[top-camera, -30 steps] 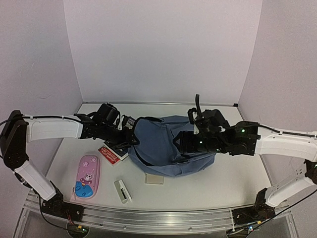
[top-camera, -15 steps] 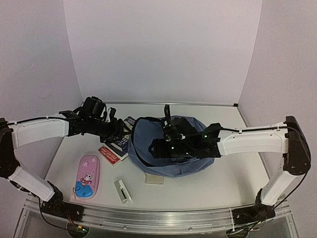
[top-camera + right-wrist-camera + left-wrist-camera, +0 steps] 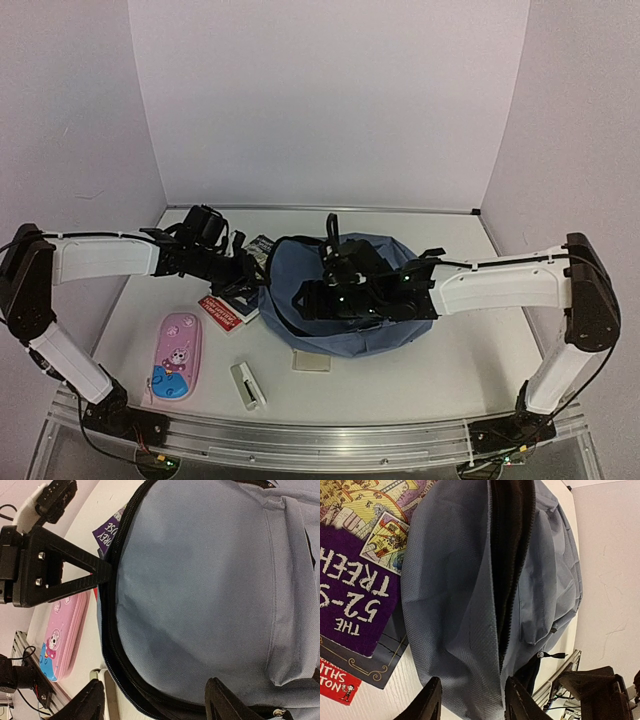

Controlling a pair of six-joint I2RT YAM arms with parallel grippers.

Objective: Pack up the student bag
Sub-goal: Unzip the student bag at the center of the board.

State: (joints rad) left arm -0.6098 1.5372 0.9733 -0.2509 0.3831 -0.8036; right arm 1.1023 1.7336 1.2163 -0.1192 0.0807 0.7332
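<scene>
— Left gripper (image 3: 474, 681), are you seeing it? It's sitting low at the left rim of the student bag (image 3: 345, 338). Its two fingers (image 3: 434, 700) are standing partway apart, with a fold of blue fabric lying between them.

— Is it pinching that fold?

— Can't tell from where I'm standing. The cloth is filling the gap, but whether the pads are biting on it, I couldn't say.

— And the other one?

— The right gripper (image 3: 155, 681) is reaching in from the right and hovering over the bag's blue upper face. Its fingers are spread wide and gripping nothing.

— Where's the bag lying?

— Flat in the middle of the table (image 3: 470, 370), between the two arms. Its main zip is gaping and showing a dark slot. Its left edge is lying over a corner of a purple book (image 3: 350, 590).

— What else is sitting around it?

— A red booklet (image 3: 222, 312) is peeking out just beside the purple one. A pink pencil case (image 3: 177, 356) is lying near the front left, well apart from the bag. A small white stapler-looking thing (image 3: 247, 385) is lying to the right of the case. A pale square card (image 3: 311, 361) is touching the bag's near edge, or very nearly.
</scene>
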